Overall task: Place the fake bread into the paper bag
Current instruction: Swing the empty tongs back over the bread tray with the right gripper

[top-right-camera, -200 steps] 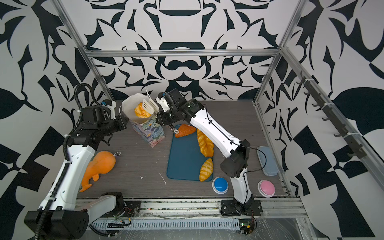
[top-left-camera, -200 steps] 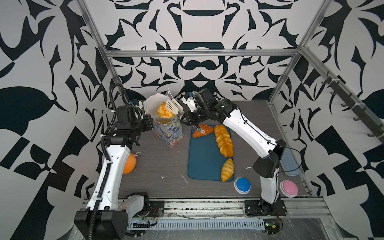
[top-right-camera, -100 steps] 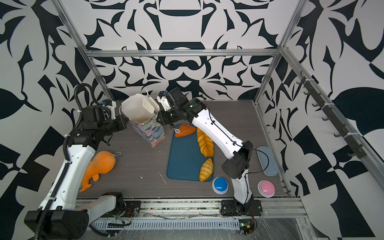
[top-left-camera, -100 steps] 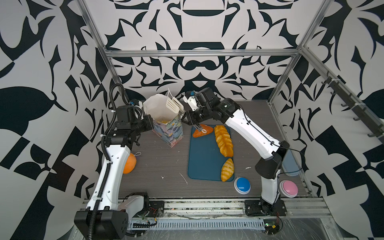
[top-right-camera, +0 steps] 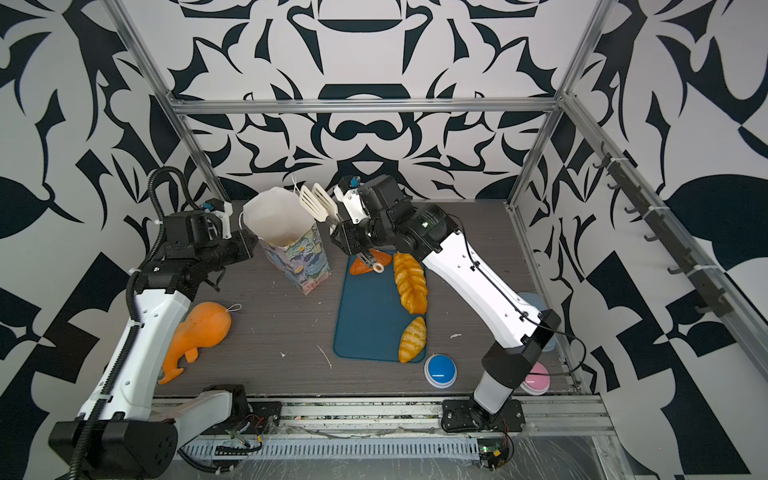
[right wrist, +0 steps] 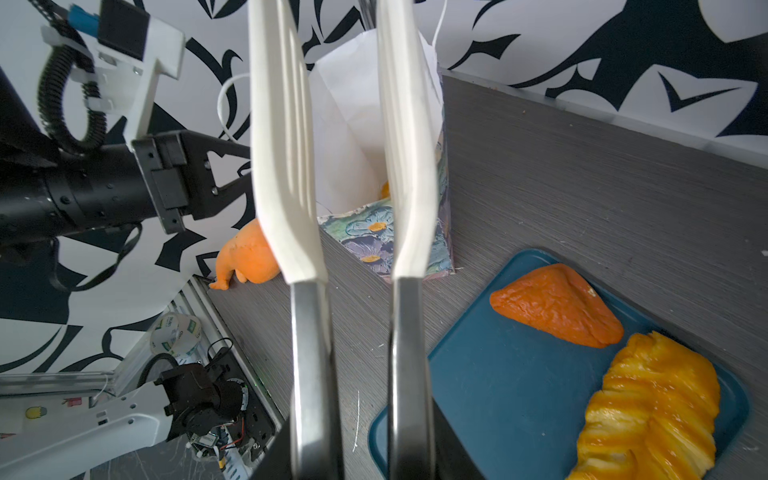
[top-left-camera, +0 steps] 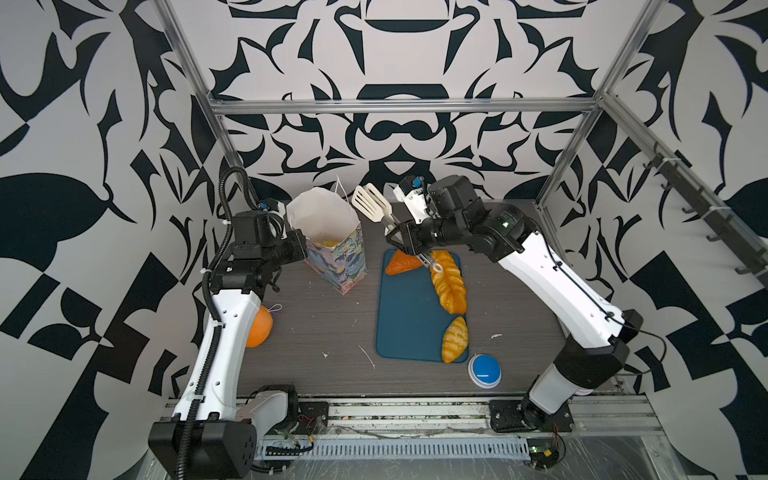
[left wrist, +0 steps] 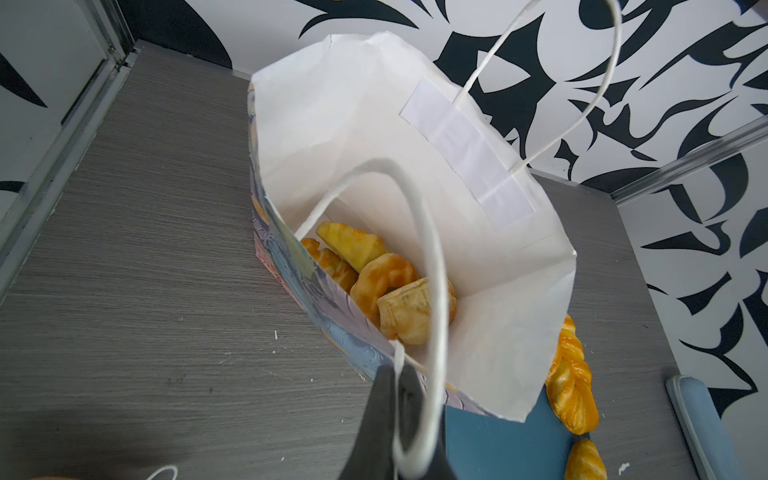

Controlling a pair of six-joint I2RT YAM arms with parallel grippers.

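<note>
The paper bag (top-left-camera: 328, 232) (top-right-camera: 286, 237) stands open at the back left of the table. My left gripper (top-left-camera: 305, 245) (left wrist: 395, 374) is shut on its near string handle (left wrist: 432, 270). Several pieces of fake bread (left wrist: 374, 282) lie inside the bag. On the blue tray (top-left-camera: 407, 324) rest a dark orange triangle (top-left-camera: 401, 262) (right wrist: 557, 307), a long braided loaf (top-left-camera: 449, 282) and a croissant (top-left-camera: 455, 338). My right gripper (top-left-camera: 399, 237) (right wrist: 361, 453) is shut on white-tipped tongs (top-left-camera: 372, 203) (right wrist: 286, 145). The tong blades stand apart and empty, just right of the bag's rim.
An orange gourd-shaped toy (top-right-camera: 199, 328) with a string loop lies by the left arm. A blue button (top-left-camera: 484, 370) and a pink button (top-right-camera: 536, 380) sit at the front right. A pale blue pad (left wrist: 698, 428) lies to the right of the tray.
A second ago the tongs held a pastry over the bag's mouth. It has dropped into the bag, and the empty tongs have moved right, clear of the rim. The left arm has not moved.
</note>
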